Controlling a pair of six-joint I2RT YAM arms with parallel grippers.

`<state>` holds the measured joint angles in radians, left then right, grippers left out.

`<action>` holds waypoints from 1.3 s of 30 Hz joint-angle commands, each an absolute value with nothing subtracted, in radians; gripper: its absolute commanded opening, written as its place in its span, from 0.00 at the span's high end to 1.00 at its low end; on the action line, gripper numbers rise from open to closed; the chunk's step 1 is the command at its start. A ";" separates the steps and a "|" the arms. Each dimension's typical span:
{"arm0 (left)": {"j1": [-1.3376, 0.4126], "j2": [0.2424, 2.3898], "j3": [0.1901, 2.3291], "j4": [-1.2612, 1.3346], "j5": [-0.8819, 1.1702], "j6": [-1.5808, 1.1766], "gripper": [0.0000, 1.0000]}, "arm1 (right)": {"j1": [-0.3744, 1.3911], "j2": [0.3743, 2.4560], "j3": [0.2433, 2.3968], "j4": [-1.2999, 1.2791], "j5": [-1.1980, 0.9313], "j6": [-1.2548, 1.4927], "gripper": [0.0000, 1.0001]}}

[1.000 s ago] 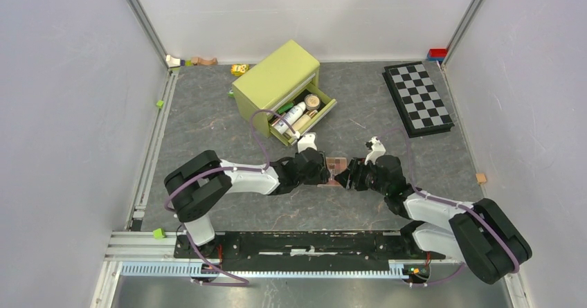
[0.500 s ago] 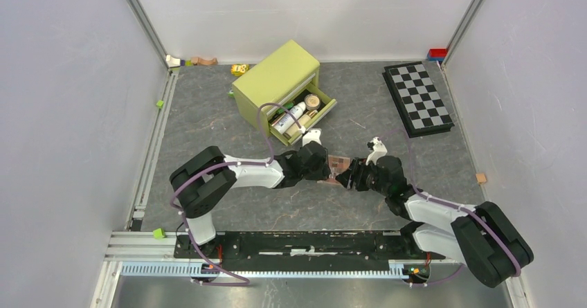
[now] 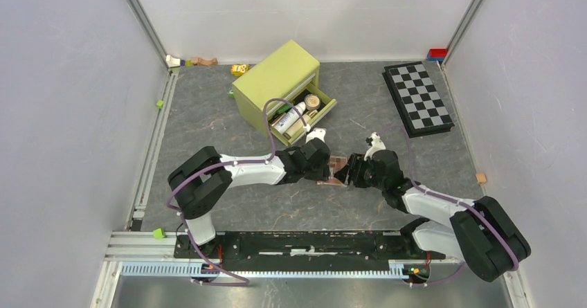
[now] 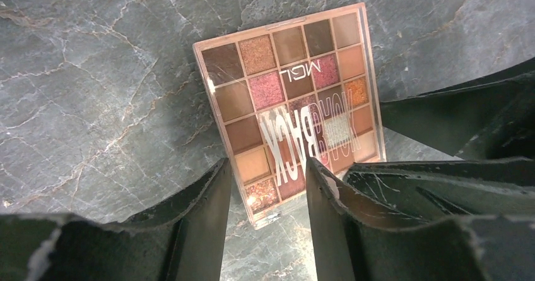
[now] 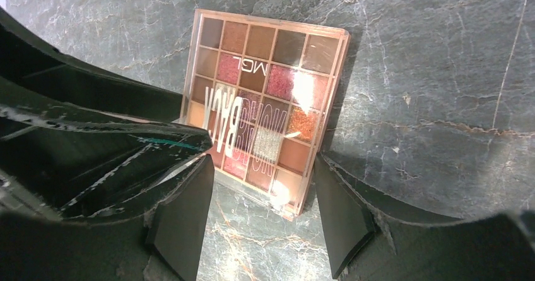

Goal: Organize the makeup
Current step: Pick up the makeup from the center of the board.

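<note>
From above, the eyeshadow palette (image 3: 337, 165) lies on the grey surface (image 3: 208, 114), in front of the green box (image 3: 277, 79) and squeezed in between the two claws. Only a small pink-brown bit of it shows, because the left claw (image 3: 325, 169) and the right claw (image 3: 349, 174) cover its sides. The box's drawer (image 3: 328, 107) is pulled out, with a white bottle (image 3: 289, 118) and a round tan compact (image 3: 312, 101) in it. The other things in there are too small to make out, and no writing can be read from up here. In the left wrist view the palette fills the middle. One black finger (image 4: 202, 218) sits just beside its edge and the other finger lies over its lower edge and hides part of it. The gap between them is narrow, but I cannot tell if the left claw is pinching the palette. Small letters, upside down, say "MGL". Big white letters are hard to read. In the right wrist view the right claw's fingers (image 5: 340, 218) are spread apart, with the palette's near corner between them. I cannot tell if they squeeze it. Black parts hide the palette's left edge.
</note>
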<state>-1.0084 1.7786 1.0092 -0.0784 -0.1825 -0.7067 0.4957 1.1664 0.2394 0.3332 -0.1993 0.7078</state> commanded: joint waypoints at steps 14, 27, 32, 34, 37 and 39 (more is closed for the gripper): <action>-1.026 1.679 1.069 -0.027 -0.147 -0.688 0.47 | 0.511 1.103 0.335 0.300 -0.205 0.731 0.34; -1.026 1.656 1.077 -0.038 -0.147 -0.681 0.47 | 0.511 1.098 0.362 0.285 -0.196 0.728 0.41; -1.026 1.649 1.095 -0.052 -0.152 -0.674 0.47 | 0.511 1.092 0.388 0.272 -0.201 0.719 0.46; -1.026 1.649 1.105 -0.056 -0.150 -0.673 0.47 | 0.511 1.091 0.398 0.265 -0.205 0.713 0.47; -1.026 1.648 1.115 -0.059 -0.150 -0.669 0.47 | 0.511 1.084 0.413 0.257 -0.205 0.708 0.48; -1.025 1.649 1.122 -0.064 -0.153 -0.666 0.47 | 0.511 1.080 0.422 0.252 -0.204 0.705 0.48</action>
